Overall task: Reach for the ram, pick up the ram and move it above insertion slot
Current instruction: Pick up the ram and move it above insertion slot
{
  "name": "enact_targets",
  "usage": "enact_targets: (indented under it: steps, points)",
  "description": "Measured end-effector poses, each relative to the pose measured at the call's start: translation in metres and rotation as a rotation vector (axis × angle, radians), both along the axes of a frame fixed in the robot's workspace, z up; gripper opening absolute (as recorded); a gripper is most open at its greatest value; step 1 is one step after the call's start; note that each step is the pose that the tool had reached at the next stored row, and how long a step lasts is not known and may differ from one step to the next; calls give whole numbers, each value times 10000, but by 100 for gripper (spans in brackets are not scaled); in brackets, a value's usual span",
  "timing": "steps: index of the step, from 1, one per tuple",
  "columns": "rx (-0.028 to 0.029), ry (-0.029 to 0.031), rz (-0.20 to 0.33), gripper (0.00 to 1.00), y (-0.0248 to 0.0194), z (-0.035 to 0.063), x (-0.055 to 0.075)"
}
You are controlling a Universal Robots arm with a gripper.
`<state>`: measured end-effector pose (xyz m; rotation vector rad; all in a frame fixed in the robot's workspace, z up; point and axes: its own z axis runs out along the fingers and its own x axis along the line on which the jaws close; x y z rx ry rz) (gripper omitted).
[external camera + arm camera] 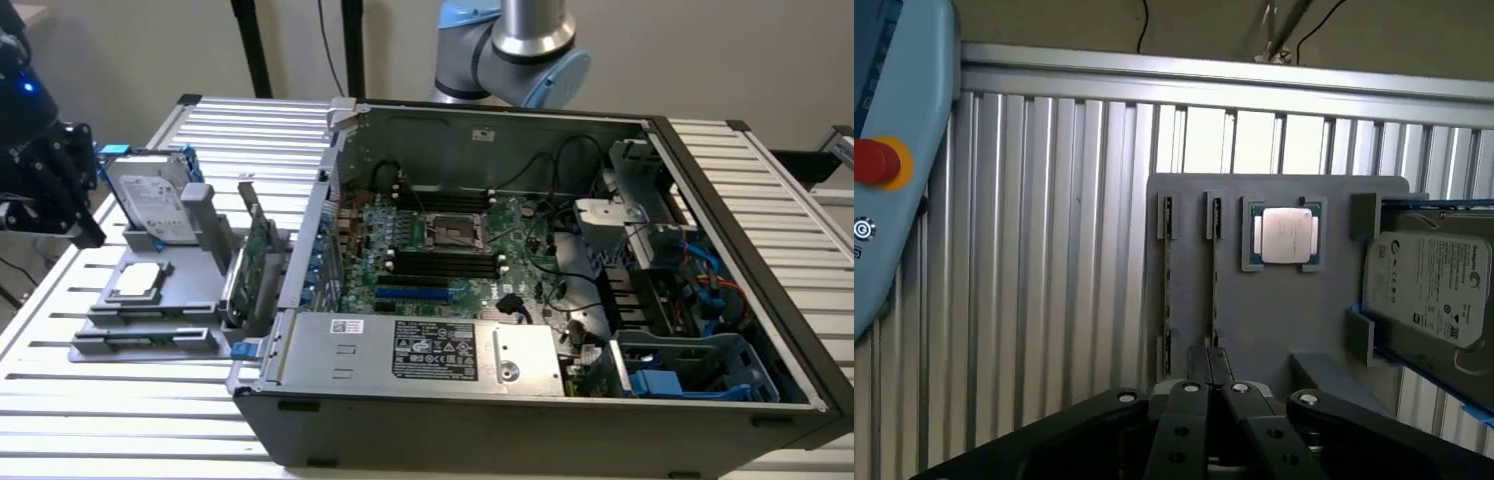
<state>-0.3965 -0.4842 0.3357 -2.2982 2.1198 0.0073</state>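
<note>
At the exterior view's left, one gray tray (187,310) lies on the slatted table (134,420). It carries one silver hard drive (147,195) stood on edge, one processor chip (139,284) lying flat, and two long narrow slots (1167,280) side by side. The ram (1214,285) looks to be the thin strip on edge in the slot nearer the chip; whether the other slot holds a second stick I cannot tell. The gripper (1210,365) hangs over one end of that slot, its two fingers pressed together with nothing between them. To the right of the tray stands one green expansion card (256,265). Next comes one open computer case (534,430) holding one motherboard (441,225) with several black memory slots (441,262). One arm joint (527,40) rises behind the case.
</note>
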Motion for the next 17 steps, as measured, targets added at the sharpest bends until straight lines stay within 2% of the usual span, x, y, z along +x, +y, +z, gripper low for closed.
enact_targets:
  steps: [5,7,8,10,11,12,17]
  points:
    - [1,1,80,12,3,-6,0]
    - [3,5,72,24,4,-11,3]
    - [2,12,60,24,3,-14,5]
    - [1,34,18,36,3,-30,12]
    - [1,46,-15,36,3,-43,14]
    - [0,56,-48,42,3,-58,16]
    - [2,77,-251,42,3,-146,26]
